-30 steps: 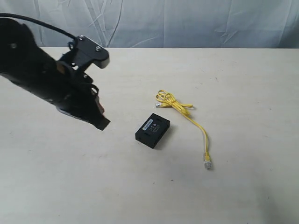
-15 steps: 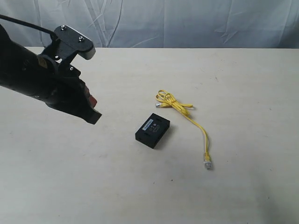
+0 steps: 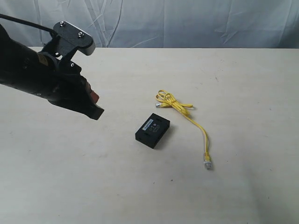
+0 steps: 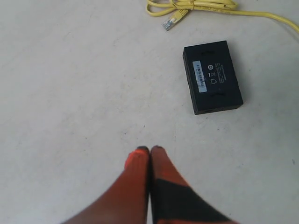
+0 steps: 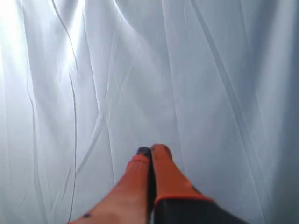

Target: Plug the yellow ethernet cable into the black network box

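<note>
The black network box point(image 3: 153, 130) lies flat on the table with its pale label up, and shows again in the left wrist view point(image 4: 212, 77). The yellow ethernet cable point(image 3: 189, 115) lies just right of it, looped at the far end, with one clear plug point(image 3: 207, 163) near the front and another point(image 4: 169, 23) beside the loops. My left gripper point(image 3: 96, 112) hovers left of the box, apart from it, its orange fingers pressed together point(image 4: 149, 150) and holding nothing. My right gripper point(image 5: 152, 150) is shut and empty, facing a white curtain, out of the exterior view.
The pale table point(image 3: 93, 177) spreads around the box and cable. A white wrinkled curtain point(image 3: 187, 21) hangs behind the table's far edge. The left arm's black body point(image 3: 32, 74) fills the upper left of the exterior view.
The left arm pulled back to the left and rose a second ago, then shifted slightly right and up. Box and cable have not moved.
</note>
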